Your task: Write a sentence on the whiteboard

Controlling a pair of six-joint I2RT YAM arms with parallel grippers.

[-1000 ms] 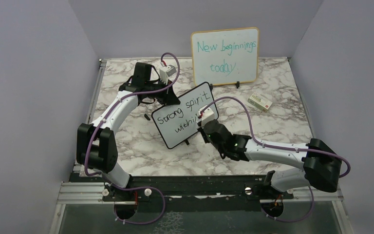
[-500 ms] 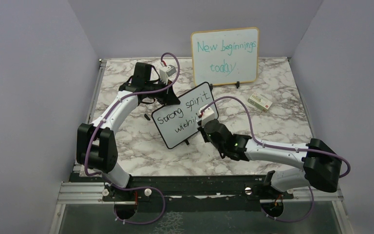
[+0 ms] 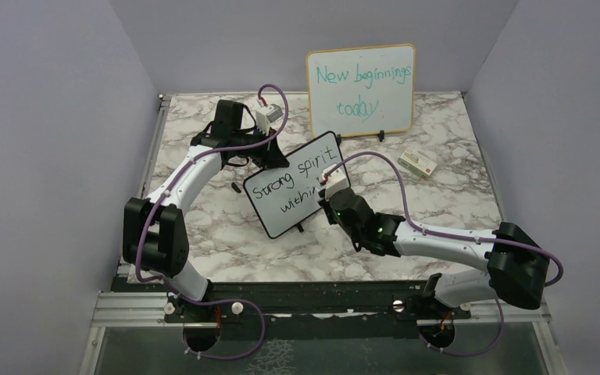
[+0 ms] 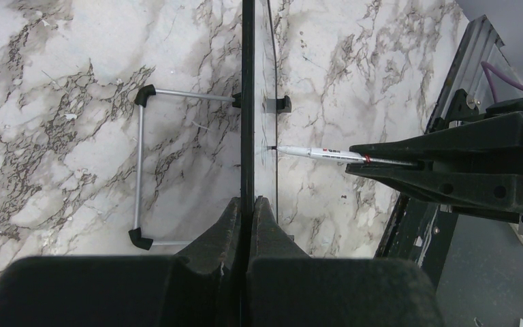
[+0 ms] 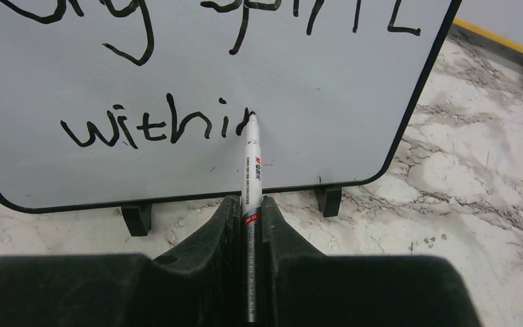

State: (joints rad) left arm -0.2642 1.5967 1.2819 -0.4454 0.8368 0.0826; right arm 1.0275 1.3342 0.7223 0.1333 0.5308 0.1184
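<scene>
Right wrist view: the right gripper (image 5: 248, 204) is clenched on a marker (image 5: 251, 163), its tip touching the whiteboard (image 5: 177, 61) at mid-tabletop (image 3: 226, 250). Beyond, the left gripper (image 4: 248, 204) pinches the board's upper edge. Pressing too hard could tilt the board and spoil the stroke.

Whiteboard (image 3: 295, 184): smooth, lightly glossy white face; thin black plastic-looking frame.
Board stand (image 4: 139, 170): bare silvery metal wire with black plastic corner caps.
Desk (image 3: 437, 203): smooth marble-patterned top, white with grey veins, low sheen.
Marker (image 5: 252, 170): glossy white plastic barrel with printed lettering.
Left fingers (image 4: 225, 235): matt black plastic.
Right fingers (image 5: 218, 228): matt black plastic, faintly grainy.
Larger board (image 3: 362, 90): yellow plastic-looking frame, smooth white face.
Box (image 3: 417, 163): printed cardboard, by its look.
Walls (image 3: 47, 156): matt lavender.
</scene>
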